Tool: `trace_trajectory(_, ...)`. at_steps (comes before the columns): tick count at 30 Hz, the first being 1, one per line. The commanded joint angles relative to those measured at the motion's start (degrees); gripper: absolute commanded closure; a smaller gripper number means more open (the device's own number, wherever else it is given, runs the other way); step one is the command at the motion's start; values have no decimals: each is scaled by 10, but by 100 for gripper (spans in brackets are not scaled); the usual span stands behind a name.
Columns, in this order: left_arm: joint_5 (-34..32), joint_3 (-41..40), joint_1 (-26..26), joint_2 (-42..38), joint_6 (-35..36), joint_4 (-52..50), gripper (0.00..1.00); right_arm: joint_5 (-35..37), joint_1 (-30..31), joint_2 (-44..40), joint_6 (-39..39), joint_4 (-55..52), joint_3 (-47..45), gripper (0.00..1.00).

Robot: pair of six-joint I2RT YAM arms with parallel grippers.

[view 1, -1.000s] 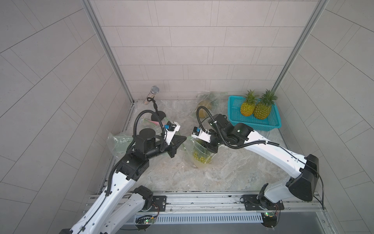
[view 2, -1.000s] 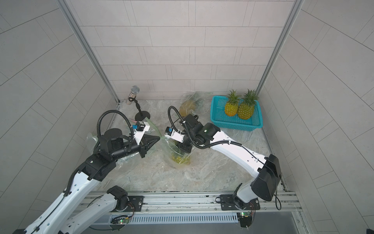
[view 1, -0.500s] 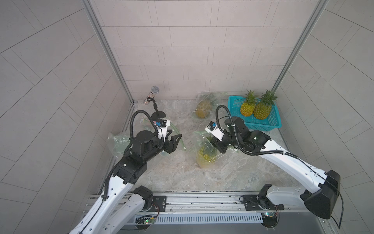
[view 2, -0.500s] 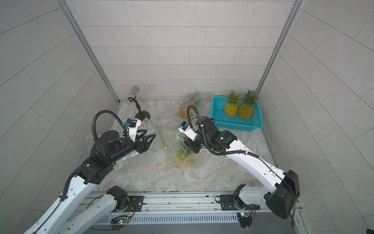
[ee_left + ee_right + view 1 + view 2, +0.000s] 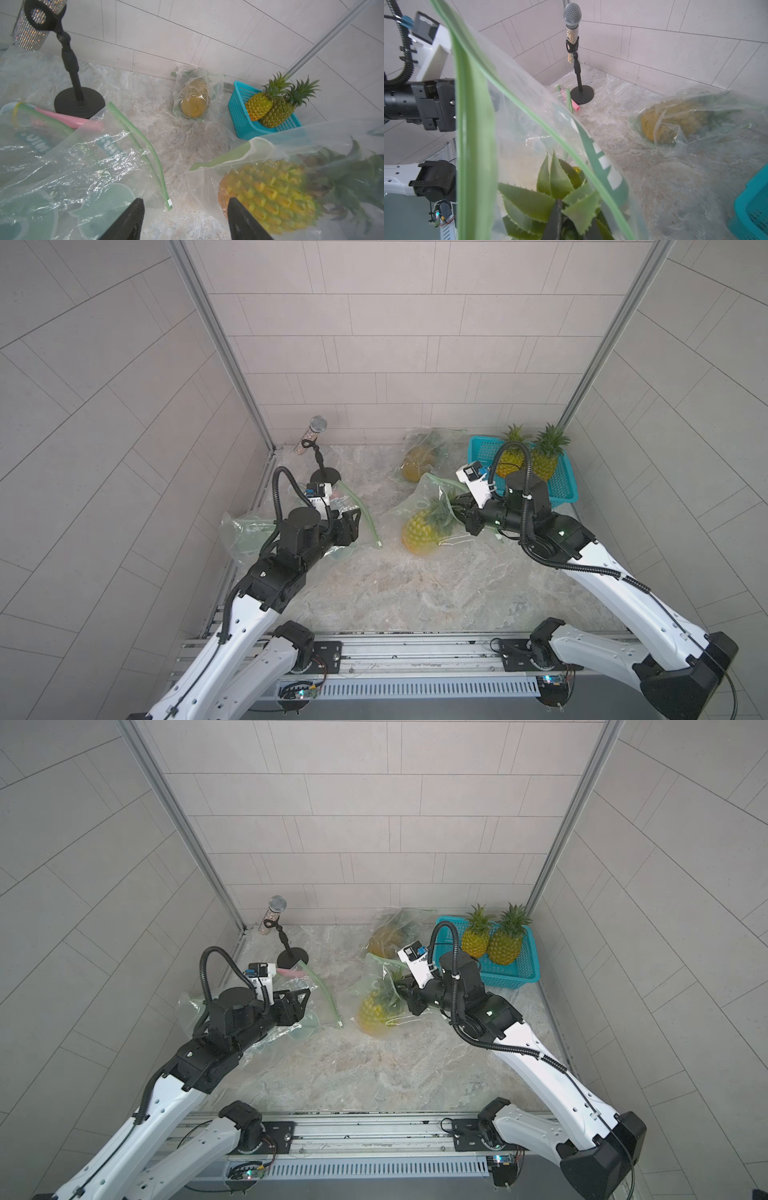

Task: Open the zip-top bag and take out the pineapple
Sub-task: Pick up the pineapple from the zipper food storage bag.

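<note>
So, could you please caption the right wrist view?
Right fingers grip pineapple crown inside the open zip-top bag.

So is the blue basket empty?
No, two pineapples stand side by side inside the blue basket.

TEXT | left bag (image 5: 87,166): white letters on teal band (image 5: 110,146) are showing reversed, not reading clearly | zip-top bag (image 5: 529,124): white letters on green band (image 5: 602,166) are showing cropped, unreadable
</note>
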Motion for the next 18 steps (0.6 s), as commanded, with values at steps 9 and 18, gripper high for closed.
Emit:
trace_trajectory(9,-7,-39,3,16,-175,77,30,-30,-1,-32,58,111,59,100)
trace_trajectory(18,36,-54,4,61,-208,147,29,-39,-1,-23,75,138,74,100)
